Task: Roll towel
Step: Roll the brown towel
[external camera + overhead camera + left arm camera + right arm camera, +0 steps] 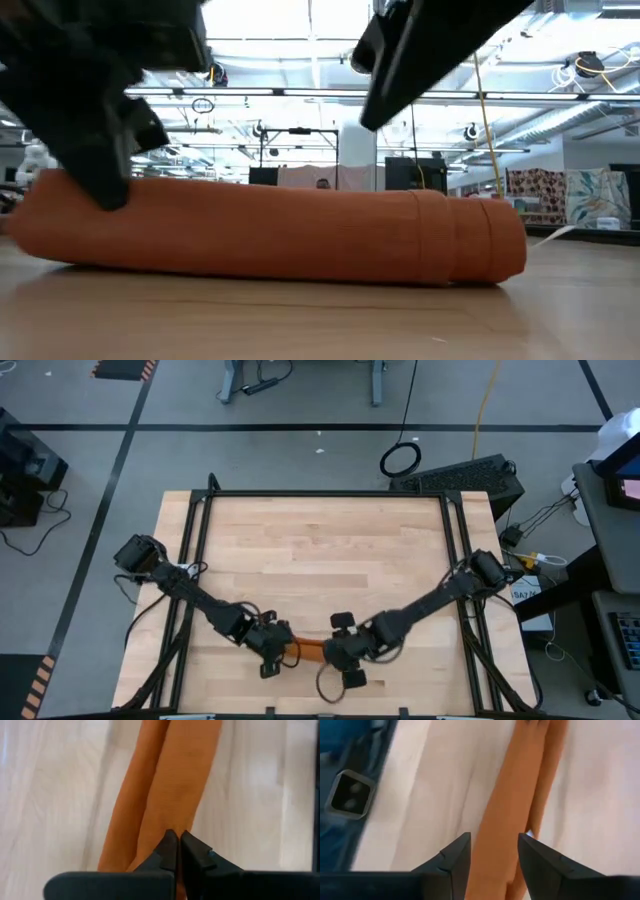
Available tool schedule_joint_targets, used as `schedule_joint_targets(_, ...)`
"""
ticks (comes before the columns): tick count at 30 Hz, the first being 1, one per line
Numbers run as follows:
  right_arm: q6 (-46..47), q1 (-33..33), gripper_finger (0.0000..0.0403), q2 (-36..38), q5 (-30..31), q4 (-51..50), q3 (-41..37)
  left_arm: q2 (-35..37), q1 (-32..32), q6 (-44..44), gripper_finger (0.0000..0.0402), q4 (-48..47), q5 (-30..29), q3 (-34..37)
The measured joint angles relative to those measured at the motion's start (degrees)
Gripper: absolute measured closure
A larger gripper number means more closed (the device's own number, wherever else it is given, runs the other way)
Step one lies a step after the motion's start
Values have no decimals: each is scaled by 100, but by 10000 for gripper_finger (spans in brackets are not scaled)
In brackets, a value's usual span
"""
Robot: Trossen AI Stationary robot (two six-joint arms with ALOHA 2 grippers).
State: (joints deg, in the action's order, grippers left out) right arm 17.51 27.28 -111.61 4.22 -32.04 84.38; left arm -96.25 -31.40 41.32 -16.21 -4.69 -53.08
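Note:
The burnt-orange towel (280,230) lies rolled into a long tube on the wooden table, close to its near edge. It rests on its underside, and a small white tag (550,237) sticks out at its right end. My left gripper (178,840) is shut, with its tips at the roll's left end (60,215). My right gripper (494,845) is open and hangs above the right part of the roll (515,805), one finger to either side of it and clear of the cloth. From above, only a short stretch of towel (308,652) shows between the two grippers. My left gripper comes slanting down from above, and its shut fingertips (170,842) stand at the upper side of the roll near its left end (172,820). I cannot tell whether they touch the cloth or pinch any of it. The roll lies flat on the table.
Black frame rails (195,560) run along the table's left and right sides (455,560). Bare wood (320,560) stretches from the roll to the far edge. The table's near edge lies just in front of the grippers.

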Motion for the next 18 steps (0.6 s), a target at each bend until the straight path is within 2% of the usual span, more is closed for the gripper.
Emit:
schedule_joint_targets(2,113,175,246,-61,638,172,1,0,156,-9,390,-18,179,0)
schedule_joint_targets(5,261,293,241,-176,1045,132,6,0,360,-11,391,-104,462,0)
schedule_joint_targets(12,482,274,236,-479,1197,141,4,0,865,-192,391,-142,1283,0)
schedule_joint_targets(18,826,219,184,-755,1378,37,4,-2,1217,-289,391,-194,1721,0)
